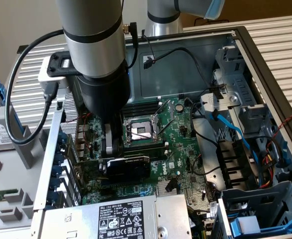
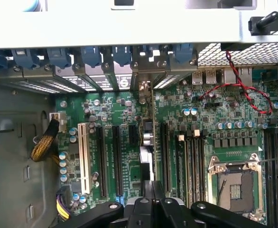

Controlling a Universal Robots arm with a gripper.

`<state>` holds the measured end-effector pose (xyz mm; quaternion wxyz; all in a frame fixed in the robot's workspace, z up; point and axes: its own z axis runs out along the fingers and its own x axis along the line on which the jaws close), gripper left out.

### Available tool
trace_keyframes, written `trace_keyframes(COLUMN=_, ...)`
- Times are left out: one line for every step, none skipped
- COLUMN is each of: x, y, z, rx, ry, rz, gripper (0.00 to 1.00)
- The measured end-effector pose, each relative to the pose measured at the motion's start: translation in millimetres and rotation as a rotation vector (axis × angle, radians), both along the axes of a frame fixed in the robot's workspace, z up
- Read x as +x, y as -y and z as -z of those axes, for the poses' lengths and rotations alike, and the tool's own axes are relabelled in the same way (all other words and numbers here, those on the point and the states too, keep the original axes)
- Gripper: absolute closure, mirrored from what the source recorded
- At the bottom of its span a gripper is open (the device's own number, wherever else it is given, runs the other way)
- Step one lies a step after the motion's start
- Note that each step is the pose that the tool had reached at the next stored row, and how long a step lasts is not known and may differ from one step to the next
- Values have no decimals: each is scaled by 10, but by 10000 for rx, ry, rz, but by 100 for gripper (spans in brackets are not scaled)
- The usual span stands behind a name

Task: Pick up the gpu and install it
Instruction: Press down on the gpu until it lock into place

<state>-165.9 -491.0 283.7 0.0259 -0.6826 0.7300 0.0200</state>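
The gripper (image 1: 111, 149) is closed tight on the top edge of the gpu (image 1: 127, 166), which stands on its edge on the motherboard (image 1: 178, 144). The card looks light, stiff and breakable, so its edges are safest to hold.

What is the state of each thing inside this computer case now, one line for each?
computer case: lying flat, side open.
gpu: upright on its edge at a motherboard slot; whether fully seated, cannot tell.
gripper: closed on the gpu's upper edge.
CPU socket: bare, no cooler on it.
white expansion slot: empty.
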Motion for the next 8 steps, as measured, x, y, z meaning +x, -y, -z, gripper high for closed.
trace_keyframes(x=0, y=0, z=-3, rx=2, ry=1, rz=0, gripper=89)
trace_keyframes(x=0, y=-1, z=-5, rx=5, ry=4, rz=0, gripper=89)
trace_keyframes(x=0, y=0, z=-6, rx=5, ry=3, rz=0, gripper=89)
trace_keyframes(x=0, y=-1, z=-6, rx=6, ry=4, rz=0, gripper=89)
trace_keyframes(x=0, y=0, z=-7, rx=4, ry=2, rz=0, gripper=89)
trace_keyframes(x=0, y=-1, z=-7, rx=5, ry=3, rz=0, gripper=89)
trace_keyframes(x=0, y=0, z=-7, rx=5, ry=3, rz=0, gripper=89)
trace_keyframes(x=0, y=-1, z=-7, rx=6, ry=3, rz=0, gripper=89)
